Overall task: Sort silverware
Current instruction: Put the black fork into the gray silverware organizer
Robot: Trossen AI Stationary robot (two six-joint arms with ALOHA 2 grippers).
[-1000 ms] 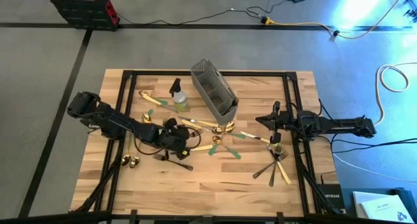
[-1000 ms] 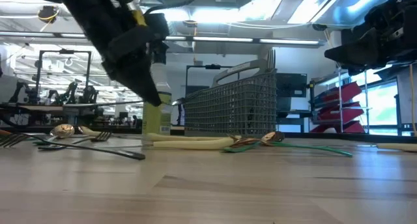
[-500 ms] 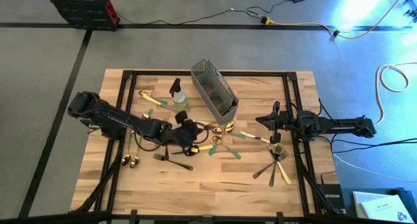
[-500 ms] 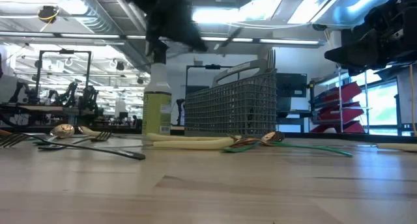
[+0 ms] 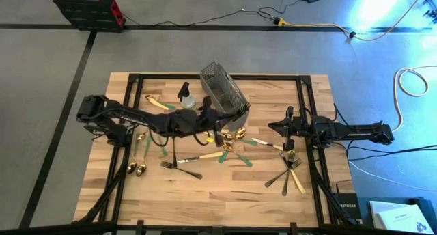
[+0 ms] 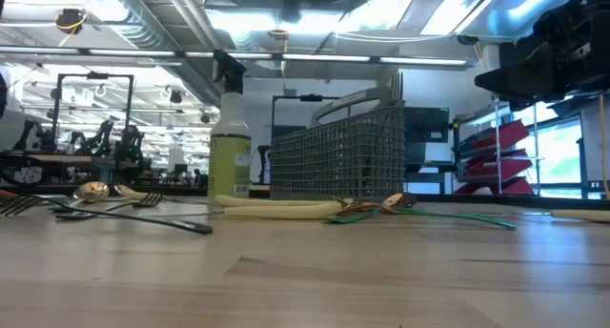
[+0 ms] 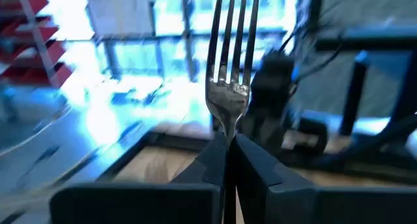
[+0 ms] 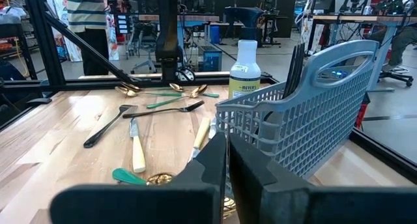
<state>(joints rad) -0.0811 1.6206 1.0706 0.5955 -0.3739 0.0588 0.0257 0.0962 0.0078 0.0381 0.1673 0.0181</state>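
Fork (image 7: 229, 87), slim shiny silver metal, four tines upright, clamped between closed left gripper (image 7: 229, 160) fingers; right gripper (image 8: 227, 160) closed, empty.

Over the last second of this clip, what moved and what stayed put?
The left arm swung from the table's front-left area toward the caddy, lifting out of the low view. Its left pincer is shut on a fork, tines pointing away from it. The right pincer stayed shut and parked at the right side. The spray bottle, caddy and loose silverware did not visibly shift.
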